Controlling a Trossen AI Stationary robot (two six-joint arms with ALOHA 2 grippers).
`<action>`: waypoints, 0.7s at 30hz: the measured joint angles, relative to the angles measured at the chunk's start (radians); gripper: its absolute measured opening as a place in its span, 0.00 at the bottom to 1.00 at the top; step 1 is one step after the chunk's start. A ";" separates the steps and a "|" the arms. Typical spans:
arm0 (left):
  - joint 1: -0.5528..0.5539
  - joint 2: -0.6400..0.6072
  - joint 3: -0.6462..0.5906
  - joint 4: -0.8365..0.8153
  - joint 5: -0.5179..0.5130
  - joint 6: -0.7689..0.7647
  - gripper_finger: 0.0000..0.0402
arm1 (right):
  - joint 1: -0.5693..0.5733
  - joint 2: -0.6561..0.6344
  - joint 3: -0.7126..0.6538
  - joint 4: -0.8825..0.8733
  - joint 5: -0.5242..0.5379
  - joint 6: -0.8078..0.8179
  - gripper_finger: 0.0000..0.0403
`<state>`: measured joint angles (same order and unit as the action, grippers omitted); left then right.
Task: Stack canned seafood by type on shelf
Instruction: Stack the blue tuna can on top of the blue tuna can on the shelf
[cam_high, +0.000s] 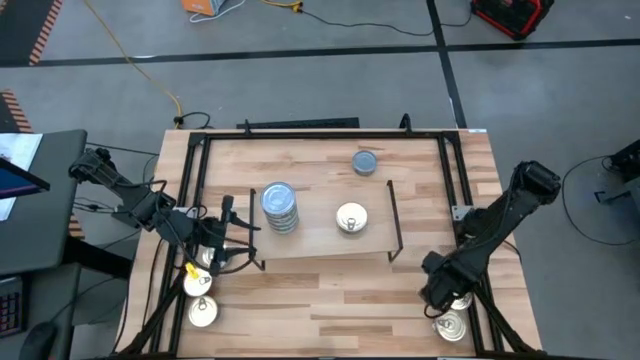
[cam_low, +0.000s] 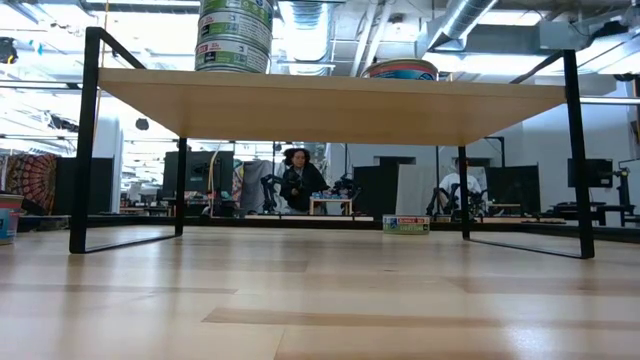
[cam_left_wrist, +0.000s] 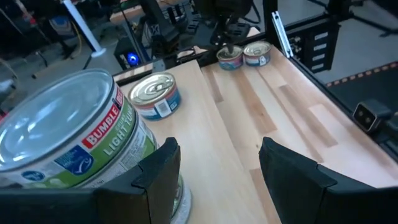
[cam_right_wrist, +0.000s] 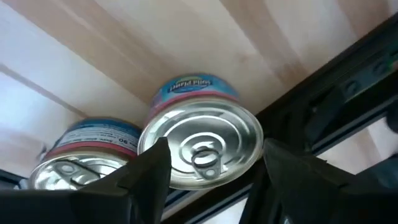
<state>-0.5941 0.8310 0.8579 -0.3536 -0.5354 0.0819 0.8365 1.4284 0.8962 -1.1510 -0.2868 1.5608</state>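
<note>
The left gripper (cam_high: 236, 238) sits at the shelf's (cam_high: 320, 245) left end, high over the table's (cam_high: 330, 305) left edge, its fingers (cam_left_wrist: 163, 174) spread apart and holding nothing; two silver-lidded tins (cam_high: 197, 283) lie below it near the front left corner, one (cam_high: 203, 313) closer to the front edge. On the shelf top, a stack of blue-grey tins (cam_high: 280, 206) stands toward the left, a single pull-tab tin (cam_high: 351, 217) right of centre, with bare wood between and around them. One blue-grey tin (cam_high: 366, 162) rests on the table behind the shelf. Open planks run along the table's front. At the front right corner the right gripper (cam_high: 447, 295) is over a pull-tab tin (cam_right_wrist: 200, 144) against the black frame; whether its fingers are around it yet, or in contact, cannot be told. Another tin (cam_high: 452, 325) lies just beside.
</note>
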 joint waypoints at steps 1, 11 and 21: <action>0.000 0.000 0.000 0.000 0.000 -0.015 0.52 | 0.008 0.000 -0.008 0.010 0.001 0.018 0.71; -0.001 0.000 -0.031 0.012 0.007 -0.069 0.52 | 0.033 -0.003 -0.077 0.122 0.076 0.147 0.71; -0.001 0.000 -0.031 0.034 0.006 -0.052 0.52 | -0.018 -0.003 -0.077 0.172 0.154 0.089 0.71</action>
<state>-0.5953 0.8310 0.8272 -0.3194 -0.5289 0.0298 0.8188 1.4258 0.8195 -0.9794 -0.1331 1.6494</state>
